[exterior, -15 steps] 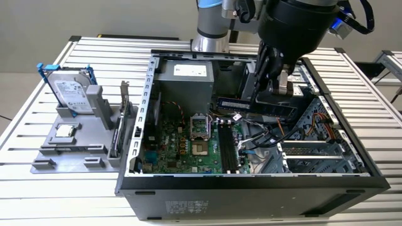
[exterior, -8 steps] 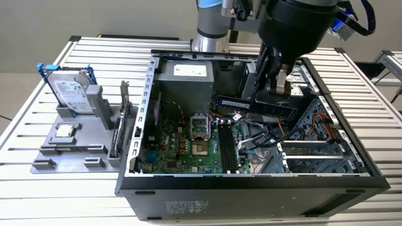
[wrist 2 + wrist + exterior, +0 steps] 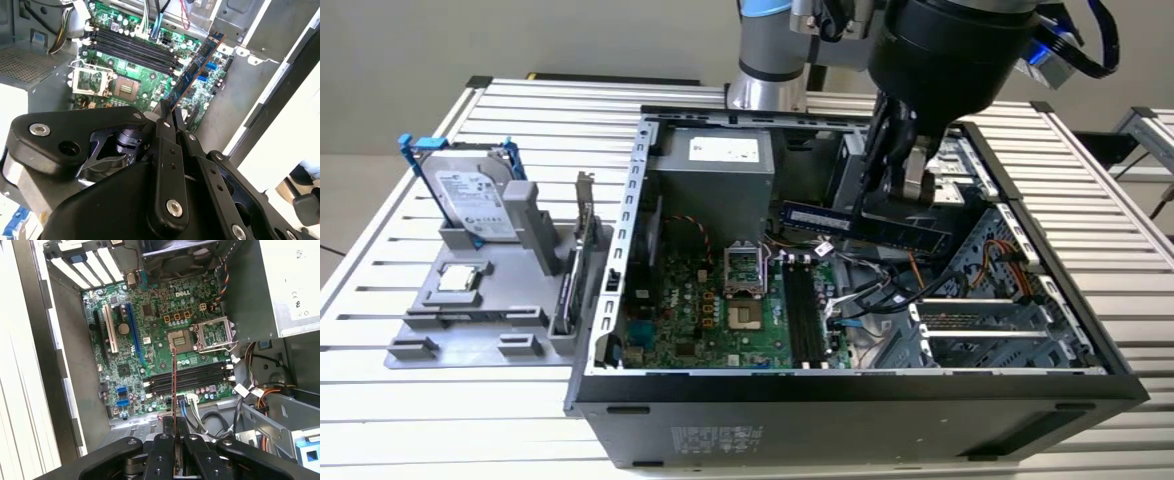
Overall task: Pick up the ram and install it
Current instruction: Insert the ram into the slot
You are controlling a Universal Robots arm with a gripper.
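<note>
Closest to the lens: gripper (image 3: pixel 175 426), black fingers pinched nearly closed on the ram (image 3: pixel 174 390), with only the board's thickness between the jaws. Ram sticks out past the fingertips. It reads edge-on as a thin line in the first wrist view, while the second wrist view shows its blue face with dark chips. In the exterior view the gripper (image 3: pixel 903 195) reaches down into the open computer case (image 3: pixel 854 400) and grips the ram (image 3: pixel 834 218) near its middle; the rest juts toward the exterior view's left and right. Ram hangs in the air over the green motherboard (image 3: pixel 150 340), clear of the black memory slots (image 3: pixel 190 377), and lies crosswise to them. Slots sit nearer than the ram in the exterior view, and the grey power supply (image 3: pixel 714 170) sits at the far left of the case. Outside the case, at the exterior view's left, a hard drive (image 3: pixel 464 195) stands upright in a grey rack (image 3: pixel 480 290) on the slatted table (image 3: pixel 400 400).
</note>
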